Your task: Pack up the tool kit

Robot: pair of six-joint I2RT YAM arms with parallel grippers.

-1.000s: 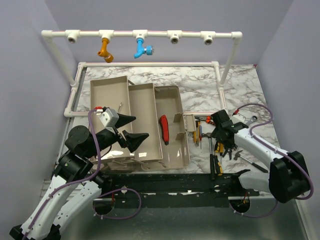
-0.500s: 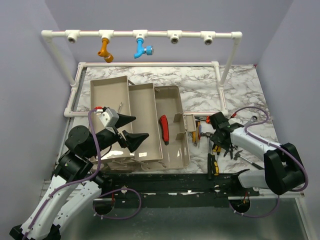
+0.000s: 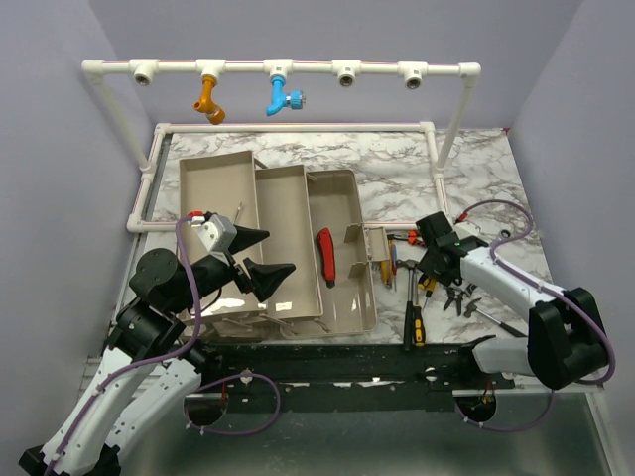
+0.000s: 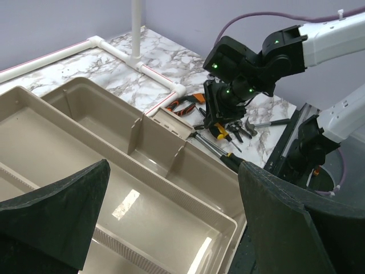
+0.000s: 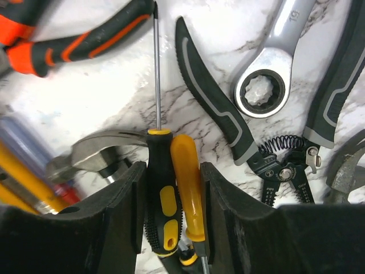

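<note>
Right gripper (image 5: 174, 170): jaws narrow, clamped on two handles side by side, one black-yellow screwdriver (image 5: 160, 197), one yellow-handled tool (image 5: 187, 180). Toolbox (image 3: 342, 179) just left: three open trays, one red-handled tool (image 3: 324, 256) in rightmost. Left gripper (image 3: 279, 252) wide, empty, over its near-left part.

Left fingers (image 4: 57, 211) wide apart, right fingers (image 5: 114, 228) close-set.

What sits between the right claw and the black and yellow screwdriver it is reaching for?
A yellow handle, on one side. The fingers of the right gripper flank the screwdriver at its handle. The yellow handle lies tight beside it between the same fingers, so both may get pinched together.
</note>
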